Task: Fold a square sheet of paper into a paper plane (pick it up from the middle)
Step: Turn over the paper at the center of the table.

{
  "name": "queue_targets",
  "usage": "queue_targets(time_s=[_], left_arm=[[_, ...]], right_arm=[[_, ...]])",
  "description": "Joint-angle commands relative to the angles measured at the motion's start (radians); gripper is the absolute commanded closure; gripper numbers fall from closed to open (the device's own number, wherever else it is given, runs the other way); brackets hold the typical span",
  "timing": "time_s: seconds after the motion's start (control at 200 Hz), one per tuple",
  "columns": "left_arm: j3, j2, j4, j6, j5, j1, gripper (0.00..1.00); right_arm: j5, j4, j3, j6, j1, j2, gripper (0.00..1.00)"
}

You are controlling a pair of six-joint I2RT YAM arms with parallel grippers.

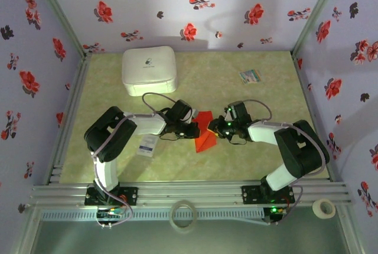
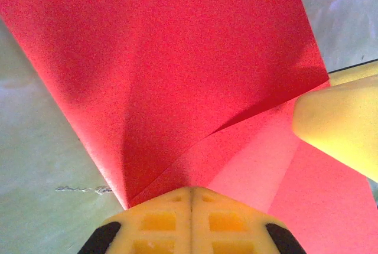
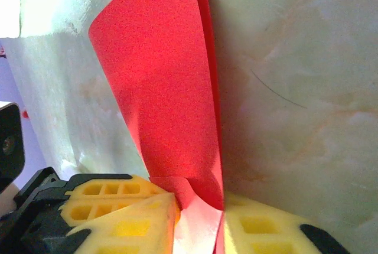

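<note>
**Desk:** Where is the square sheet of paper (image 1: 204, 134)?

**Photographer:** On the table (image 1: 248, 159), nearer the arm bases than the white box (image 1: 149, 71) and a little to its right. It is partly folded, with one flap raised.

**Desk:** And the tools?

**Photographer:** The left tool (image 2: 191, 199) is clenched on the sheet's edge. The right tool (image 3: 199, 209) straddles the raised fold, jaws slightly apart. I cannot tell whether it pinches.

**Desk:** What does this crease call for?

**Photographer:** Probably the left tool anchoring while the right lays the flap flat. Edges should be matched first, then pressed along the fold without dragging the sheet.
</note>
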Motion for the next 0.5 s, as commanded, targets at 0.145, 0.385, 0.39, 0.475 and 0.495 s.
queue_targets(time_s=[0.145, 0.385, 0.39, 0.475, 0.495], left_arm=[[-0.022, -0.026, -0.049, -0.011, -0.01, -0.006, 0.94], [-0.041, -0.128, -0.024, -0.014, -0.03, -0.007, 0.84], [-0.041, -0.131, -0.024, -0.013, -0.032, -0.007, 0.84], [-0.054, -0.19, -0.025, -0.007, -0.065, -0.008, 0.82], [-0.058, -0.208, -0.025, -0.005, -0.076, -0.006, 0.81]], right_arm=[[-0.028, 0.043, -0.025, -0.024, -0.014, 0.019, 0.85], [-0.013, -0.011, -0.013, -0.051, -0.014, -0.068, 0.93], [-0.01, -0.014, -0.012, -0.052, -0.014, -0.073, 0.93], [0.041, -0.069, -0.007, -0.088, -0.006, -0.162, 0.95], [0.054, -0.094, -0.001, -0.099, -0.004, -0.186, 0.95]])
